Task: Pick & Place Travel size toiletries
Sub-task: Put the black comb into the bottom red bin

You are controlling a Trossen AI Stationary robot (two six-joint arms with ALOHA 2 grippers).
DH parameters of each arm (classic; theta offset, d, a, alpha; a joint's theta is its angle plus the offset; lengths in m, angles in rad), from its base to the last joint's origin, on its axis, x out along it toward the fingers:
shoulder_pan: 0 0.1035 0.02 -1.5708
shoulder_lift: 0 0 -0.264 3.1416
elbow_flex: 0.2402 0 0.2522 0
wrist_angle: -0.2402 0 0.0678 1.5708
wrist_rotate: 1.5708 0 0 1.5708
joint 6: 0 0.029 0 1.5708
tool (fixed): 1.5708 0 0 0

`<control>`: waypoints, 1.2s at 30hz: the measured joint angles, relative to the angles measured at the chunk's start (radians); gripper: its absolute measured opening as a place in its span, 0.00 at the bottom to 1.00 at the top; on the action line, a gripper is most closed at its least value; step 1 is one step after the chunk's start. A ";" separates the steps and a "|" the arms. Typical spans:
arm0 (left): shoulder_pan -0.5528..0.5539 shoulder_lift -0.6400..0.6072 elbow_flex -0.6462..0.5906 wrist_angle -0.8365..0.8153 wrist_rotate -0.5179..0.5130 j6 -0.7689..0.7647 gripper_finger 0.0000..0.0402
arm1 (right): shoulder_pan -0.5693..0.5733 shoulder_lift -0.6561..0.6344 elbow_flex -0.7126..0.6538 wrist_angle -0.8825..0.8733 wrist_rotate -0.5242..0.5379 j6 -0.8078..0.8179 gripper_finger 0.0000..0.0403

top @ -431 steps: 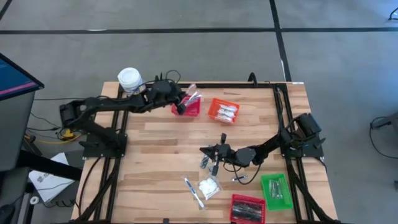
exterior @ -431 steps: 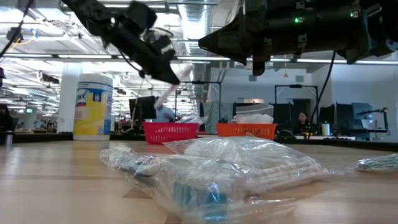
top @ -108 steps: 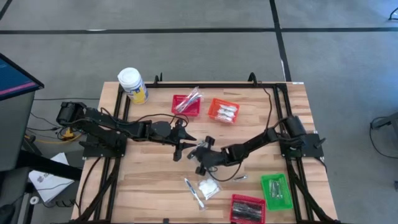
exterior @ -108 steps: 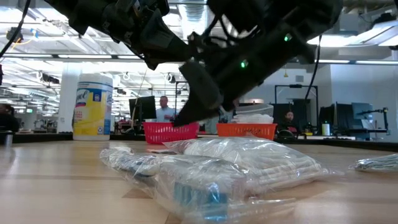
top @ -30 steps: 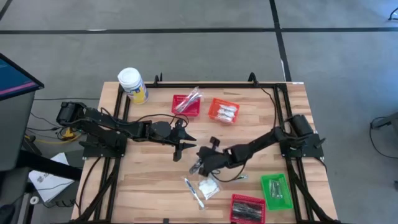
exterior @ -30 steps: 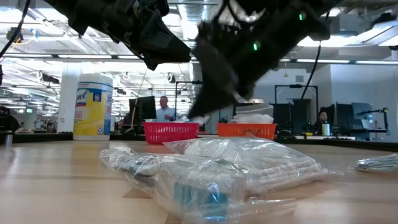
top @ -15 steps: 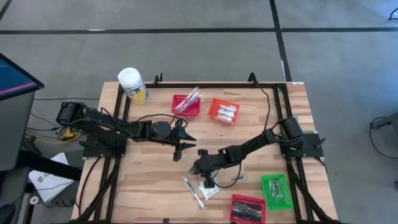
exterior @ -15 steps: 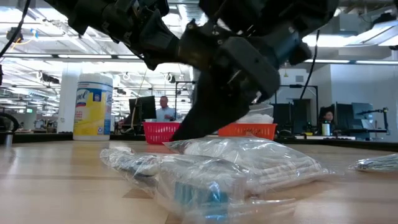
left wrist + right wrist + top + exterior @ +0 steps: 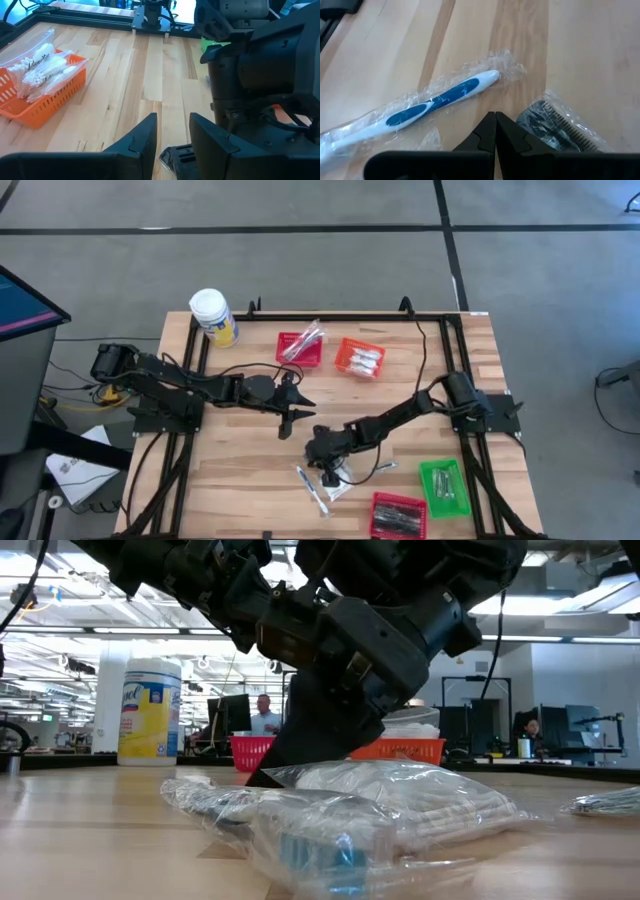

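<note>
toiletries, a wrapped toothbrush (image 9: 427, 102) and comb (image 9: 559, 129), lie on the table (image 9: 240, 460); right gripper (image 9: 495, 131), fingers pressed together, hangs just over them; left gripper (image 9: 172, 135) slightly spread, holding nothing, mid-table

The yellow jar (image 9: 149, 710) beside the red basket (image 9: 262, 751) bears a label that reads "Lysol".

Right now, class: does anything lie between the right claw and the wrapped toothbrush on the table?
Nothing visible does. The right claw, shut, hangs just above bare wood, with the wrapped toothbrush ahead and open table between. A wrapped black comb lies beside the claw, off that path.
</note>
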 joint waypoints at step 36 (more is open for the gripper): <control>0.000 0.014 -0.004 0.005 0.006 -0.069 0.27 | 0.026 -0.417 -0.529 0.262 0.612 0.159 0.00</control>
